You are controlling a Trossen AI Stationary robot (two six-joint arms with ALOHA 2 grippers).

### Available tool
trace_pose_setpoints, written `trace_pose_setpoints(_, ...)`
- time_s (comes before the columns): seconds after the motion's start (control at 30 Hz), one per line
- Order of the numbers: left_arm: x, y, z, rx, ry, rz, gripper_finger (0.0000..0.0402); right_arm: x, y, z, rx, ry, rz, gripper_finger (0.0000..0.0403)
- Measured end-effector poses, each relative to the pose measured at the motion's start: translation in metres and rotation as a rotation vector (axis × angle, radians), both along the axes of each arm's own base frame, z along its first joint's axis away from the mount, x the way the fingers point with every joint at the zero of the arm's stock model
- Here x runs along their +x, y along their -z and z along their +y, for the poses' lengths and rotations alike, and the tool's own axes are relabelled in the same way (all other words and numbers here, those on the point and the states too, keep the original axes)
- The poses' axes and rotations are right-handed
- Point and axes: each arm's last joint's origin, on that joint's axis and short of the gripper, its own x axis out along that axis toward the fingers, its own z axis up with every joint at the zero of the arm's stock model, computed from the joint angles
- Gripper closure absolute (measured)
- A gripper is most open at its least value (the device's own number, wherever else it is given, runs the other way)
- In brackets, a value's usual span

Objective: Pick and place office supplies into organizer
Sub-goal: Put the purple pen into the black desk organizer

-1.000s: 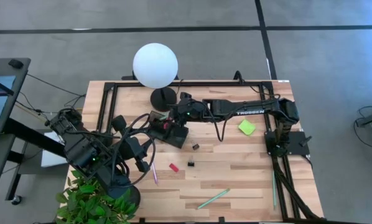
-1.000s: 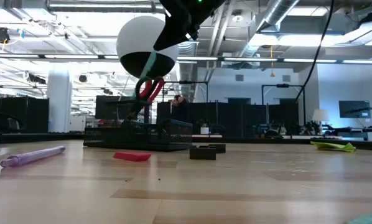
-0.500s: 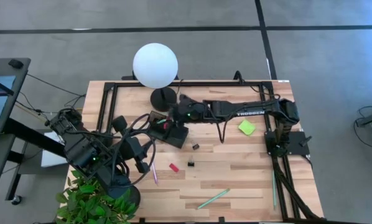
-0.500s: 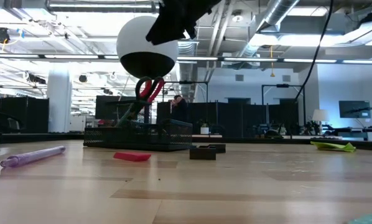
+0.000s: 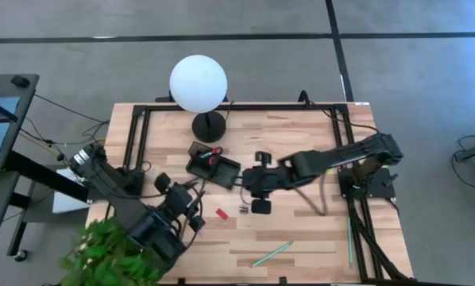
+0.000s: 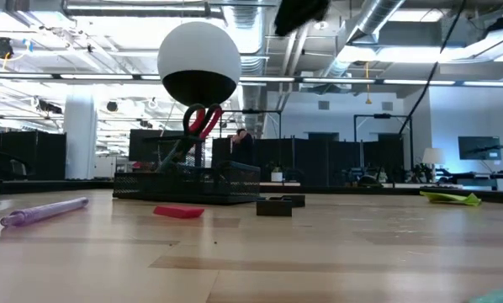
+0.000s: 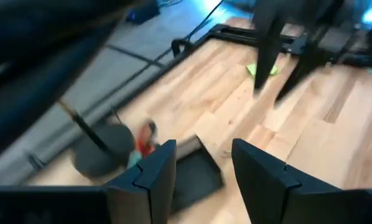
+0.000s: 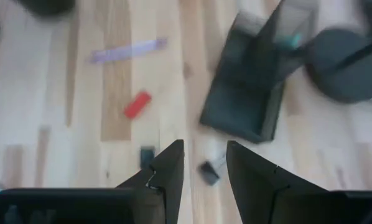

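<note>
The black organizer (image 5: pixel 222 171) (image 6: pixel 188 185) lies near the table's middle. The red-handled scissors (image 5: pixel 214 152) (image 6: pixel 203 119) stand in it, handles up, leaning on its wall. My right gripper (image 5: pixel 252 189) (image 8: pixel 204 168) hovers open to the right of the organizer, above two small black clips (image 8: pixel 147 153) (image 6: pixel 277 204). My left gripper (image 5: pixel 191 211) (image 7: pixel 201 168) is open just to the near-left of the organizer and points toward it. The red block (image 5: pixel 222 213) (image 8: pixel 136 104), the purple pen (image 8: pixel 129 50) (image 6: pixel 45 210) and the light-green pen (image 5: pixel 273 253) lie flat on the wood. The lime sticky pad (image 6: pixel 449 197) lies off to the right.
A lamp with a round black base (image 5: pixel 209 125) and a white globe (image 5: pixel 198 83) stands just beyond the organizer. A leafy green plant (image 5: pixel 114 254) sits at the near-left corner beside the left arm. A black frame (image 5: pixel 245 106) runs along the far edge.
My right gripper has swung from over the organizer toward the table's near edge and right, ending above the clips. The scissors stay standing in the organizer. My left arm has shifted toward the near edge and turned.
</note>
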Motion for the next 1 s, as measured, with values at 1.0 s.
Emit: trace_pose_setpoints(1.0,0.045,-0.001,0.1,-0.127,0.312,0.388,0.0248,-0.05,-0.056,-0.006,-0.193,-0.012,-0.22,0.0289)
